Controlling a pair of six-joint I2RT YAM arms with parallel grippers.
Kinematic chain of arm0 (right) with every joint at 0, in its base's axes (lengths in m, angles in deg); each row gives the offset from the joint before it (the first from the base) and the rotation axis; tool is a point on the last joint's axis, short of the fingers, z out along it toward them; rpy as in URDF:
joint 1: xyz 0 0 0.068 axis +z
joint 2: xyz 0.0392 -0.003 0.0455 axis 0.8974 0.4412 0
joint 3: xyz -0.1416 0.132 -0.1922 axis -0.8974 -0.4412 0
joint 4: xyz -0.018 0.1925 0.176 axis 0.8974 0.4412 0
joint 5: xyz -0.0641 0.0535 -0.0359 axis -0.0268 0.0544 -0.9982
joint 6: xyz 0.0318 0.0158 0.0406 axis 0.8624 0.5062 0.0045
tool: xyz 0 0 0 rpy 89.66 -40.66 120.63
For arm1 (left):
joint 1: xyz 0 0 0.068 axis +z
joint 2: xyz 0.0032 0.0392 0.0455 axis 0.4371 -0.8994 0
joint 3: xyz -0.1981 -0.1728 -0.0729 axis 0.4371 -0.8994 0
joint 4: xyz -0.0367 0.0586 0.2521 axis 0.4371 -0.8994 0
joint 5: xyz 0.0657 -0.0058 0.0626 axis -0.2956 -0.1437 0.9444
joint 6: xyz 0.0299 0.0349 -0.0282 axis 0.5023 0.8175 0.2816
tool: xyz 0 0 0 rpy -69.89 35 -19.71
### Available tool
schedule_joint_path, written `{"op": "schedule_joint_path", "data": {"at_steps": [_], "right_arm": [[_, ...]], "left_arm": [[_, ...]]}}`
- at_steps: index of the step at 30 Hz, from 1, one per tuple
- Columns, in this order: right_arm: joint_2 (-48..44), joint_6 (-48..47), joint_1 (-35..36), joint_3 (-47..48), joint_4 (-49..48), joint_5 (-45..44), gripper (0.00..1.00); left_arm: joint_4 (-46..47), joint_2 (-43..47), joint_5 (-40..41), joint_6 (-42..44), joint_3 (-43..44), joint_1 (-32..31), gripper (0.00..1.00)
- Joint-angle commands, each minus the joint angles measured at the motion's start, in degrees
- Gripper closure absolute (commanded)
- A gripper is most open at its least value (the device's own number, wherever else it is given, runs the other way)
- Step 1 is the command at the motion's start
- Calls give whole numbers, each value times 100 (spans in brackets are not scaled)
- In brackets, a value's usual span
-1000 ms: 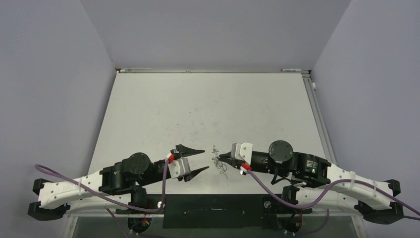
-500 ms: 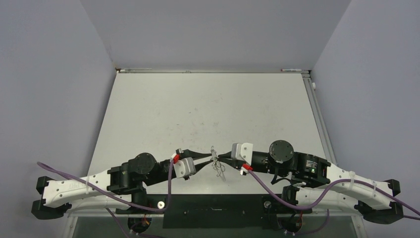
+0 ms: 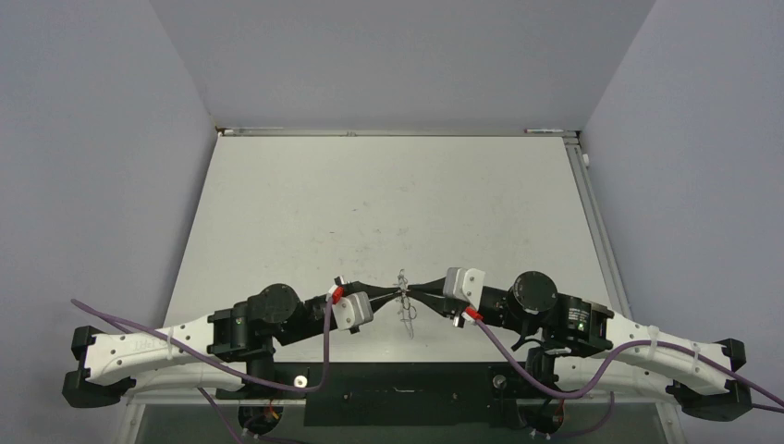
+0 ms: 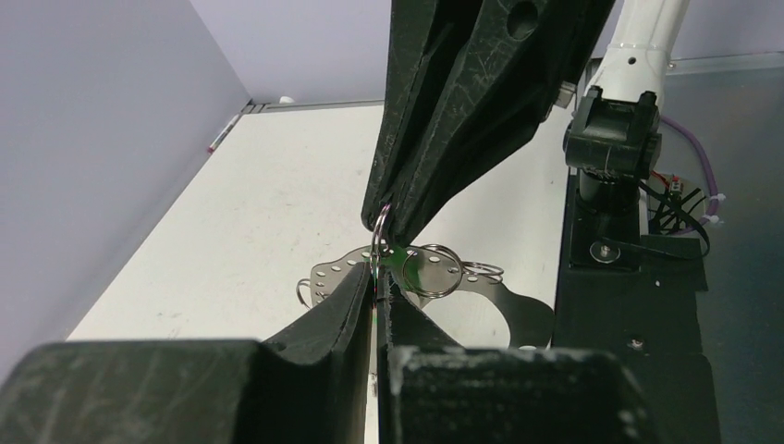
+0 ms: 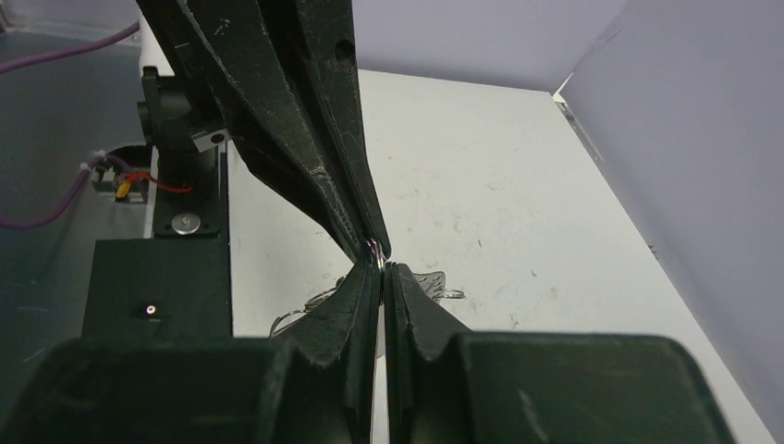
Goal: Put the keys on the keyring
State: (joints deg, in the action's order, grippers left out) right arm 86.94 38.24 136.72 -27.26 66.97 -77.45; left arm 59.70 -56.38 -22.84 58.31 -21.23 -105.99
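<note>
Top view: both arms reached inward across the lower part of the frame. The left gripper (image 3: pixel 395 293) and right gripper (image 3: pixel 412 292) met tip to tip just below centre, over the near part of the white table (image 3: pixel 388 194). The keyring (image 3: pixel 405 307) hung at the meeting point as a thin grey tangle trailing toward the bottom edge, its detail too small to read there. Left wrist view: the left gripper (image 4: pixel 377 279) rose from the bottom of the frame with its fingers pressed together, a thin wire running down between them. The right gripper (image 4: pixel 389 218) came down from the top, also closed, and nipped the top of the same small wire loop (image 4: pixel 380 225). Both were therefore clamped on the keyring's rim hardware, tips nearly touching. Below and behind the tips lay the ring's flat grey body (image 4: pixel 344 271), pierced with small holes, with further wire loops (image 4: pixel 433 270) to the right of centre. A bright green speck, the key (image 4: pixel 404 267), showed just right of the fingertips against that grey body, and how it sat on the ring could not be made out. Right wrist view: the right gripper (image 5: pixel 381 274) at the bottom and the left gripper (image 5: pixel 371 244) from above, both shut, had a glint of wire between the tips. Grey loops (image 5: pixel 298 314) peeked out on either side of the fingers. Whether the ring's lower edge touched the table could not be told.
</note>
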Motion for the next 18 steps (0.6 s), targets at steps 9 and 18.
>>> {"op": "schedule_joint_path", "data": {"at_steps": [9, 18], "right_arm": [[-139, 681, 19, -907, -3058, -1716, 95], [-312, 1232, 18, -1313, -4060, -2552, 95]], "left_arm": [[1023, -250, 179, -116, -70, -8, 100], [1178, -435, 313, 55, -98, -6, 100]]}}
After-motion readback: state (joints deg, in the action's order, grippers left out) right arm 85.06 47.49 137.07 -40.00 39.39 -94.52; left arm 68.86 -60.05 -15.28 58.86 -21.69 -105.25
